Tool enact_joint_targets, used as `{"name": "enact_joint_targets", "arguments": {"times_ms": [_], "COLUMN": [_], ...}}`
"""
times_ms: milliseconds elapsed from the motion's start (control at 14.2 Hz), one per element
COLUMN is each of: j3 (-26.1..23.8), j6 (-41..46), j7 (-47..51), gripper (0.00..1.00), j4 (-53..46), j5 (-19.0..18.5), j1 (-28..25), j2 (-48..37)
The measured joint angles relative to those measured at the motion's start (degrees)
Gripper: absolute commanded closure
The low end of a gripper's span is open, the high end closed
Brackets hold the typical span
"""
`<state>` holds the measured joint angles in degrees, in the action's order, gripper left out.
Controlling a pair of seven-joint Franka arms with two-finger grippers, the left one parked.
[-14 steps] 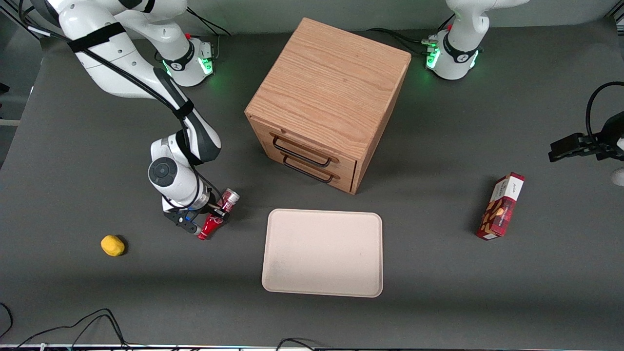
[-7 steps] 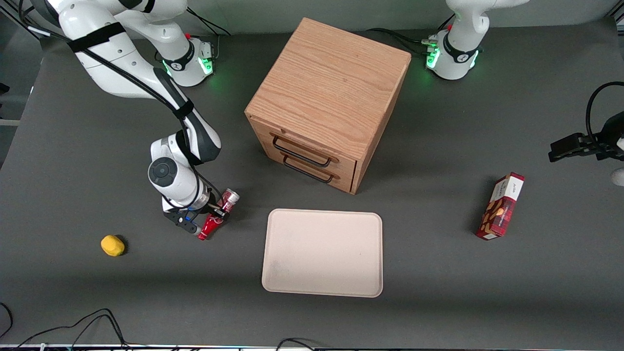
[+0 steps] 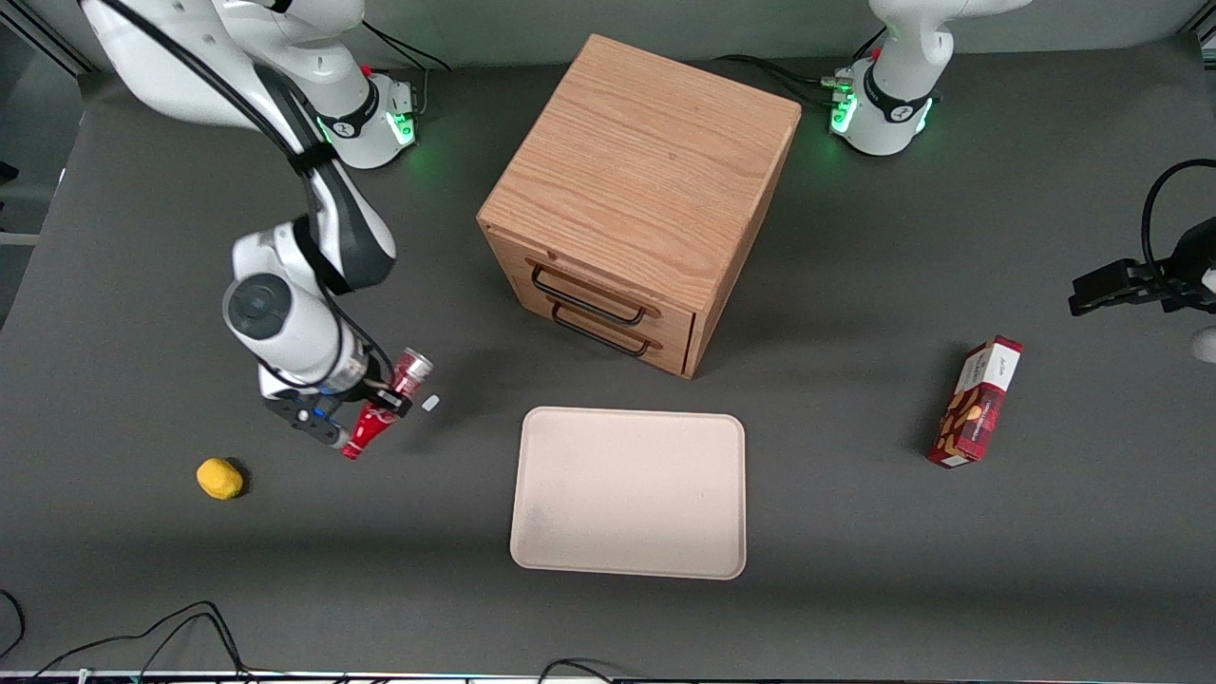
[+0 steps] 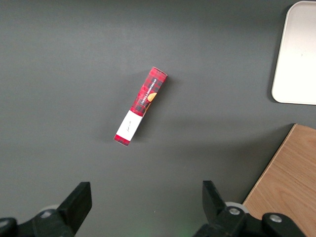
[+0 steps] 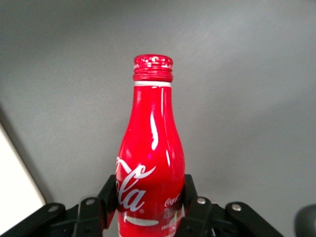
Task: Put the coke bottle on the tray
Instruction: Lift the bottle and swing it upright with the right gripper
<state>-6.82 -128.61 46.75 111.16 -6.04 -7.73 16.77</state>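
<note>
The red coke bottle point(image 3: 385, 404) with white script hangs tilted above the table, its silvery base toward the cabinet and its capped neck toward the front camera. My right gripper point(image 3: 372, 410) is shut on its body. In the right wrist view the coke bottle point(image 5: 150, 163) fills the middle, and black fingers point(image 5: 107, 192) press its two sides, gripper point(image 5: 149, 197). The pale beige tray point(image 3: 629, 491) lies flat in front of the cabinet, a short way from the bottle toward the parked arm's end. A tray corner point(image 5: 15, 187) shows in the wrist view.
A wooden two-drawer cabinet point(image 3: 641, 195) stands mid-table. A yellow lemon-like object point(image 3: 219, 478) lies near the working arm's end. A small pale scrap point(image 3: 430, 403) lies on the table beside the bottle. A red snack box point(image 3: 977, 401) point(image 4: 141, 106) rests toward the parked arm's end.
The gripper has risen with the coke bottle and shifted away from the tray toward the working arm's end. A small pale scrap now shows on the table where the bottle lay.
</note>
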Motion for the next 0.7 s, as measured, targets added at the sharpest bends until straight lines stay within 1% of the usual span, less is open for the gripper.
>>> {"name": "enact_joint_targets", "arguments": {"times_ms": [141, 211, 423, 563, 704], "j3": [0.00, 0.01, 0.02, 0.06, 0.04], "j6": [8.72, 14.14, 28.85, 34.59, 36.78], "j7": [-3.89, -6.00, -11.15, -13.10, -14.93], "gripper": [1.00, 1.00, 1.00, 1.00, 1.00], "j4": [-3.16, -6.28, -19.38, -26.37, -31.34], "j5": [0.40, 1.16, 3.38, 4.59, 5.81], "j1": [1.05, 1.61, 2.54, 2.57, 2.51], "j2": [-4.49, -5.79, -6.35, -5.45, -3.22]}}
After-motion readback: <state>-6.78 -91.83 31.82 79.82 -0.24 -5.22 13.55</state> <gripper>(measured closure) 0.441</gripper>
